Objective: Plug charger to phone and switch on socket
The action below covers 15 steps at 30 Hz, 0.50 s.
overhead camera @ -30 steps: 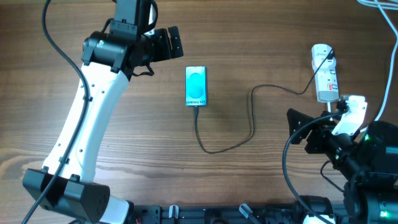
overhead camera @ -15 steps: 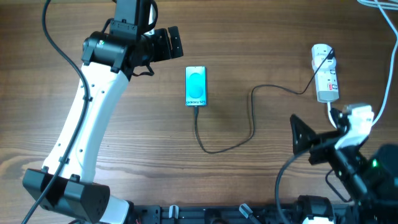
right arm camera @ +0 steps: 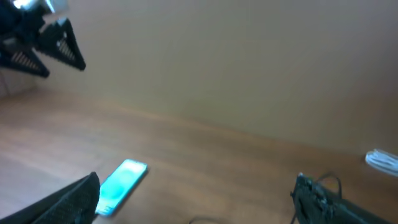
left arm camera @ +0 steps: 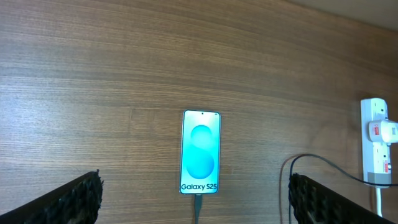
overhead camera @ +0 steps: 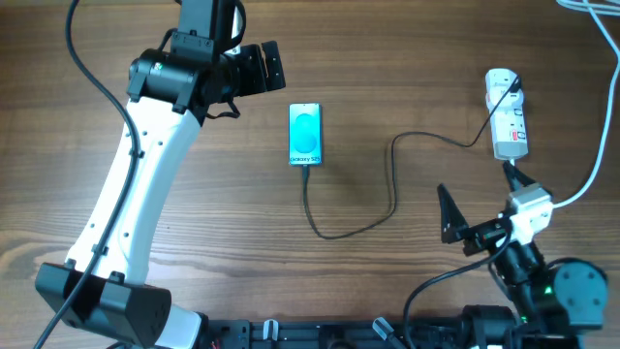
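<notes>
One wooden table (overhead camera: pixel 407 58) fills the overhead view, with two robot arms working at it. The left arm (overhead camera: pixel 136 184), white and by far the larger in view, reaches from the near left corner up toward the far side. Its left gripper (overhead camera: pixel 272 66) hangs just left of the phone, and the left wrist camera shows its two black fingers (left arm camera: pixel 74 199) spread wide at either side of the picture, holding nothing.

The right arm (overhead camera: pixel 542 281) sits low at the near right corner. Its right gripper (overhead camera: pixel 460 225) points almost level toward the far side of the table, just short of the socket in the overhead view. Its two fingers (right arm camera: pixel 68 202) are likewise set far apart and empty in the blurred right wrist view.

One socket (overhead camera: pixel 506 121), a white strip with a grey near end, lies lengthwise by the far right edge. A single white plug (left arm camera: pixel 379 132) is seated in it. The pictures do not show whether its switch is on.

One phone (overhead camera: pixel 304 134) lies flat and face up near the middle of the table, screen lit teal and reading "Galaxy S25".

One charger (overhead camera: pixel 392 174), a thin black cable, runs from the plug at the socket, curves left, then drops, loops round and rises to the phone. Its connector tip (left arm camera: pixel 198 200) meets the phone's near edge.
</notes>
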### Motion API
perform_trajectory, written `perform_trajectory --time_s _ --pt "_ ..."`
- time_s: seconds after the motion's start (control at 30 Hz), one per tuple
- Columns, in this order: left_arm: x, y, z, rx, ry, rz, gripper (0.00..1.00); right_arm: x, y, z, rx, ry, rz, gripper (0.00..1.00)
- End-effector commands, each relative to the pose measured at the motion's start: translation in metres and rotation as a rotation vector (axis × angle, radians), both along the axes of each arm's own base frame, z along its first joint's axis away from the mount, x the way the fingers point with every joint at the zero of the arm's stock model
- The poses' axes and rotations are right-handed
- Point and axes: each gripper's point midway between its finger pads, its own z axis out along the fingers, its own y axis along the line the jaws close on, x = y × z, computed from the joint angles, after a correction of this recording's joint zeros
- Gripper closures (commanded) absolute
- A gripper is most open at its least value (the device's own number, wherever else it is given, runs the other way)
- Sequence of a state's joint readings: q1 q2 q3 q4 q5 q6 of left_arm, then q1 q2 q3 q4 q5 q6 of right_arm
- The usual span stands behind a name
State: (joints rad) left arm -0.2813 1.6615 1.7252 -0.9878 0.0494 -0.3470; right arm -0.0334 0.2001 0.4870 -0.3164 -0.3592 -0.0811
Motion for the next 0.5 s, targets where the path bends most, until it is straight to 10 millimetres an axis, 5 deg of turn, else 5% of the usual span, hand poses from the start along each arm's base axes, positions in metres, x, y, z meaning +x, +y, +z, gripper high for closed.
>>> perform_trajectory --time_s 0.0,0.47 --pt "0.0016 0.0022 -0.0044 0.003 0.009 0.014 0.0 -0.0009 0.0025 -0.0111 -0.015 -0.075 0.014 0.0" --pt "0.0016 0.0022 -0.0043 0.003 0.009 0.014 0.0 0.0063 0.0007 -0.0192 -0.026 -0.225 -0.002 0.0"
